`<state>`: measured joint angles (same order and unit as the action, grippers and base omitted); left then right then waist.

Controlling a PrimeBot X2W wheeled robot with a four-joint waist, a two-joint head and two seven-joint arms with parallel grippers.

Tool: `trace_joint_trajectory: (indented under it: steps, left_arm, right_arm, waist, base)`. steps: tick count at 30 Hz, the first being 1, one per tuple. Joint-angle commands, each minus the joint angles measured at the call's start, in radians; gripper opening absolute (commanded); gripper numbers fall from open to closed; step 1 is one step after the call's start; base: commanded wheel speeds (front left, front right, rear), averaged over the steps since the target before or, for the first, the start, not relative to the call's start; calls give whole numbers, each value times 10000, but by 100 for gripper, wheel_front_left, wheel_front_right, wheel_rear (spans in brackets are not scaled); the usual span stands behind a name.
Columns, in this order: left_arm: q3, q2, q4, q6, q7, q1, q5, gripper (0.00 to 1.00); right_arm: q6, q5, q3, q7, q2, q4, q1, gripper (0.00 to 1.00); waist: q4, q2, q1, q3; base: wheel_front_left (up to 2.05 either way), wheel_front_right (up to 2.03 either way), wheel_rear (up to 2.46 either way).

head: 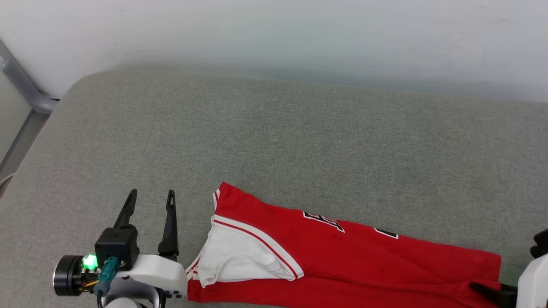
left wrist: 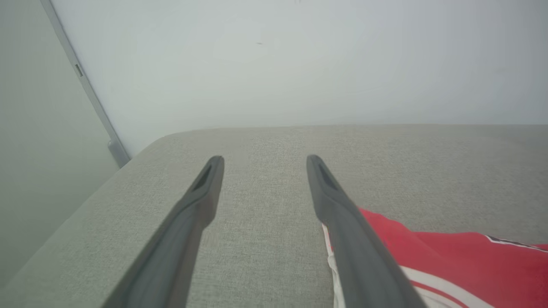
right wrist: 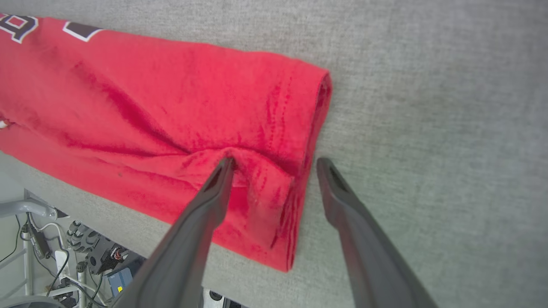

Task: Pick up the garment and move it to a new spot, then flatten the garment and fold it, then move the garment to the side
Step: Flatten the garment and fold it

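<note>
Head view, nearest first: the left tool (head: 152, 193) hung over the near left of the padded grey fabric-covered worktop (head: 299, 141), jaws spread wide and holding nothing, just beside the sleeve end of the garment and apart from it.

The red jersey T-shirt with a white short sleeve and red-and-white striped trim (head: 364, 256) lay along the near edge as a long narrow strip, sleeve end to the left, hem to the right.

Right wrist view: the right tool (right wrist: 276, 161) stood open astride the hem corner. One finger (right wrist: 214, 188) pressed a pucker into the red cloth; the other rested past the hem over bare grey fabric. Nothing was gripped.

Judgement: folding step in hand, lengthwise fold apparently done. The next move likely calls for the right tool to close on its end of the strip, catching every layer, before a crosswise fold.

Beyond the shirt lay bare worktop, then a pale wall (head: 274, 25).

Hard to make out:
- the shirt's near edge was cut off at the frame bottom
- the black lettering (head: 325, 220) showed only in part
</note>
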<state>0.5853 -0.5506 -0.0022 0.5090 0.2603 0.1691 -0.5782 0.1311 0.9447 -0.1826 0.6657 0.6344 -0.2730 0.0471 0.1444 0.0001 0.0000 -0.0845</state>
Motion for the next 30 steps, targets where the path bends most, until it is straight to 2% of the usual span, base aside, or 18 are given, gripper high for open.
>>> trace_joint_trajectory:
  steps: [1,12,19,20,21,25,30]
  left_arm:
    - [-213,139,-9,-70,66,-174,197,100]
    - [-2524,2091,121,-1393,59,-1603,2194,100]
    - [-3499,2992,-23,-2200,58,-1978,3416,100]
    - [-3622,3103,-27,-2304,58,-2012,3578,100]
    - [-3743,3209,-51,-2365,58,-2049,3733,100]
    - [-4212,3569,-110,-2652,58,-2310,4258,100]
    - [-4583,3892,-128,-3023,58,-2498,4640,100]
  right_arm:
    - [-9,64,-65,-61,-68,-64,185,100]
    - [-6,501,-1380,-557,-473,-613,483,100]
    - [7,641,-2273,-1187,-454,-914,734,100]
    - [7,613,-2368,-1310,-414,-973,771,39]
    - [7,589,-2459,-1443,-371,-1011,807,0]
    - [-10,633,-2637,-1953,-110,-1231,1015,0]
    - [-16,777,-2559,-2444,522,-1513,1187,0]
  waist:
    - [26,-1,0,-31]
    - [162,-1,0,-246]
    - [188,-1,0,-267]
    - [181,-1,0,-259]
    - [170,-1,0,-251]
    - [103,-1,0,-204]
    - [19,-1,0,-90]
  base:
    - [0,0,0]
    - [0,0,0]
    - [0,0,0]
    - [0,0,0]
    - [0,0,0]
    - [0,0,0]
    - [0,0,0]
